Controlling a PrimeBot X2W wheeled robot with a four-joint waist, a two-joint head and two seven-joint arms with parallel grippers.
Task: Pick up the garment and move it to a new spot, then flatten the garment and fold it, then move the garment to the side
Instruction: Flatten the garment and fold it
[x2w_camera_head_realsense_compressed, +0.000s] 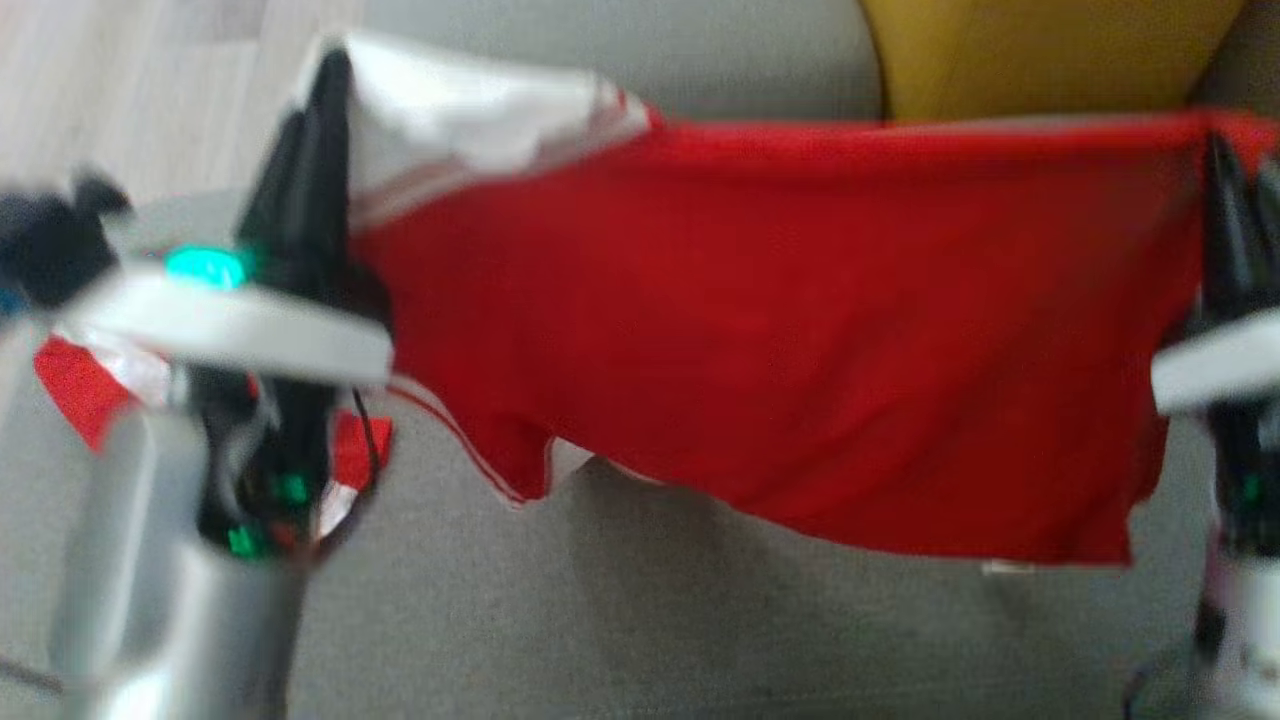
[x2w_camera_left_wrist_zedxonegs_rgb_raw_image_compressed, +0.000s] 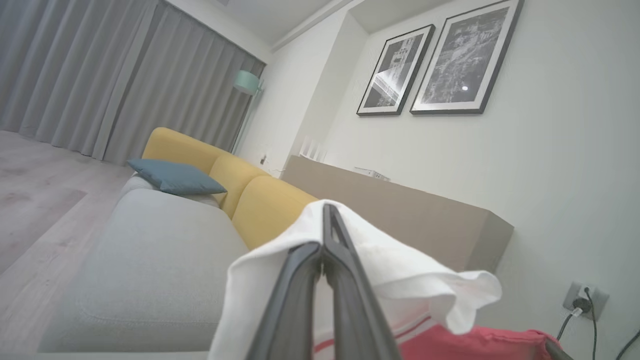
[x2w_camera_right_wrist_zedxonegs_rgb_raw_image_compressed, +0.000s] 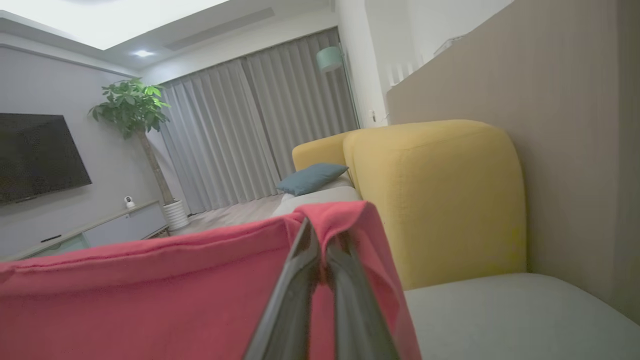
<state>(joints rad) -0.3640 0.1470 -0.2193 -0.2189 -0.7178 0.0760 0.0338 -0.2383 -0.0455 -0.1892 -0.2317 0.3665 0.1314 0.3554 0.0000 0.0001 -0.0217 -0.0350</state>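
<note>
The red garment (x2w_camera_head_realsense_compressed: 780, 330) hangs stretched in the air between the robot's two arms, above the grey seat (x2w_camera_head_realsense_compressed: 600, 640) of a sofa and in front of its yellow backrest (x2w_camera_head_realsense_compressed: 1040, 50). The left fingers (x2w_camera_head_realsense_compressed: 300, 180) are pressed together on the white sleeve end (the cloth drapes over their tips in the left wrist view), while the right fingers (x2w_camera_head_realsense_compressed: 1222, 230) are pinched tight on the red corner at the opposite end. The upper hem runs nearly level from one grip to the other; the lower edge sags towards the seat without clearly touching it. The head view is blurred. A blue cushion (x2w_camera_left_wrist_zedxonegs_rgb_raw_image_compressed: 175, 177) lies further along the sofa, with grey curtains (x2w_camera_left_wrist_zedxonegs_rgb_raw_image_compressed: 125, 75) behind it.
</note>
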